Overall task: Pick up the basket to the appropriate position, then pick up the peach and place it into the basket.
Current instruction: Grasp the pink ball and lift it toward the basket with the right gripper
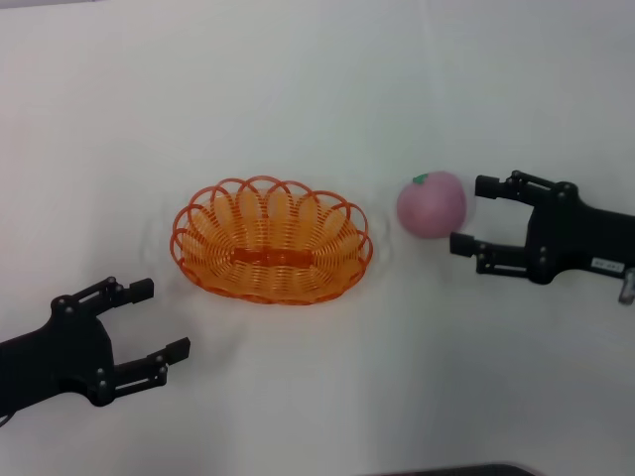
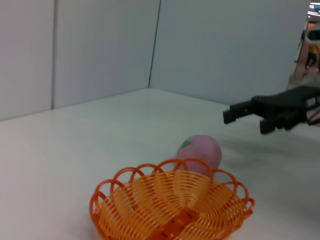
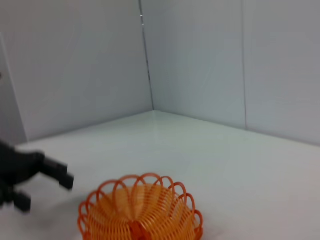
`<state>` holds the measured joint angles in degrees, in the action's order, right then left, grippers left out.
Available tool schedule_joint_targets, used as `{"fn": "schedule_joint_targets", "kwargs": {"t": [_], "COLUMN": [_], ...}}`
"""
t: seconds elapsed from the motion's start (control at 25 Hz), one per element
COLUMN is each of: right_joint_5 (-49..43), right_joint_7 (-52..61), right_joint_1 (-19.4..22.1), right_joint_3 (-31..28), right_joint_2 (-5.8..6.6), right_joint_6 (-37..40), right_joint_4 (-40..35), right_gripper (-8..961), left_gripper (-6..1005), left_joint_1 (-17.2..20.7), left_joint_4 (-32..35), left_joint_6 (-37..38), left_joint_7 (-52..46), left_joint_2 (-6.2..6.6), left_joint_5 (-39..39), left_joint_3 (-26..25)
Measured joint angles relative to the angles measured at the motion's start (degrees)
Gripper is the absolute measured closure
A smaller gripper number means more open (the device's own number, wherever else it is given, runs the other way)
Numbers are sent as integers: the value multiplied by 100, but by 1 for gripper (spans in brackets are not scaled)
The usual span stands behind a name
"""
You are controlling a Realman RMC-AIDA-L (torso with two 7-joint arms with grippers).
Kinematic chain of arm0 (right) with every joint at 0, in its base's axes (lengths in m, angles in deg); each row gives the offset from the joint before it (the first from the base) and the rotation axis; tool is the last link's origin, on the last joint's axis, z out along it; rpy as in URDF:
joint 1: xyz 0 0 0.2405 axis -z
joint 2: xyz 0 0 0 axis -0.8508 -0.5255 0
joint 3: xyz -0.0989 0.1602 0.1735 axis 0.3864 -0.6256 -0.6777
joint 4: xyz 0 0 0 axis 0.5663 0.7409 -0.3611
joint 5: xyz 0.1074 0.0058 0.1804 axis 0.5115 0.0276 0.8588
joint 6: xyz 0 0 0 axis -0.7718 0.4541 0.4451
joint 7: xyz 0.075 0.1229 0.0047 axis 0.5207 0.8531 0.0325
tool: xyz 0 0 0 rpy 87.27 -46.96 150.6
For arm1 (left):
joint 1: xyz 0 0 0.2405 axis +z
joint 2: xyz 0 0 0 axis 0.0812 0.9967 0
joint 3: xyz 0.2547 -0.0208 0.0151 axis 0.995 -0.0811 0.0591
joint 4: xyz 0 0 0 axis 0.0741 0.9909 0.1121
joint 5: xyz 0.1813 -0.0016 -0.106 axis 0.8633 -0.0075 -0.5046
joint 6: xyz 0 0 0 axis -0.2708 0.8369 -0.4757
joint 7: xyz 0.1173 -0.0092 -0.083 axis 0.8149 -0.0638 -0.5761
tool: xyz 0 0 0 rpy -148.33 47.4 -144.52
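Observation:
The orange wire basket [image 1: 208,233] lies empty on the white table at the centre. It also shows in the left wrist view [image 2: 170,205] and the right wrist view [image 3: 140,210]. The pink peach [image 1: 433,204] with a green leaf mark rests on the table just right of the basket, and shows behind it in the left wrist view [image 2: 200,151]. My right gripper [image 1: 468,214] is open, its fingertips at the peach's right side, not closed on it. My left gripper [image 1: 164,318] is open and empty, apart from the basket to its right.
The white table [image 1: 317,89] stretches all around the basket and peach. Pale wall panels [image 2: 100,45] stand beyond the table. The right gripper [image 2: 247,120] shows far off in the left wrist view, and the left gripper [image 3: 45,192] in the right wrist view.

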<state>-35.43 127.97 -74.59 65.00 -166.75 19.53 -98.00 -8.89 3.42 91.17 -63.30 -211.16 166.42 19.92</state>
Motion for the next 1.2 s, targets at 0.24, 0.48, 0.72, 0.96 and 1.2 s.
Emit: {"fn": "schedule_joint_targets", "kwargs": {"t": [0.24, 0.48, 0.72, 0.96, 1.2], "right_joint_5": [-256, -1057, -1984, -2844, -3852], "right_joint_7": [2339, 4069, 5707, 6672, 6908], "right_joint_1": [-86, -452, -915, -1439, -1978], "right_joint_3": [60, 62, 63, 99, 265], "right_joint_2": [25, 102, 147, 145, 89], "right_joint_6": [208, 252, 322, 497, 341], "right_joint_4": [-844, -1262, -1762, -2171, -2437], "right_gripper": [70, 70, 72, 73, 74], "left_gripper": [169, 170, 170, 170, 170], "left_joint_1": [-7, 2, 2, 2, 2], "left_joint_4": [-26, -36, -36, -42, -44], "left_joint_6": [-7, -6, -7, -7, -6], "left_joint_7": [3, 5, -24, -28, -31], "left_joint_2": [0, 1, 0, 0, 0], "left_joint_5": [75, 76, 90, 190, 209], "left_joint_3": [0, -1, -1, -7, -31]}}
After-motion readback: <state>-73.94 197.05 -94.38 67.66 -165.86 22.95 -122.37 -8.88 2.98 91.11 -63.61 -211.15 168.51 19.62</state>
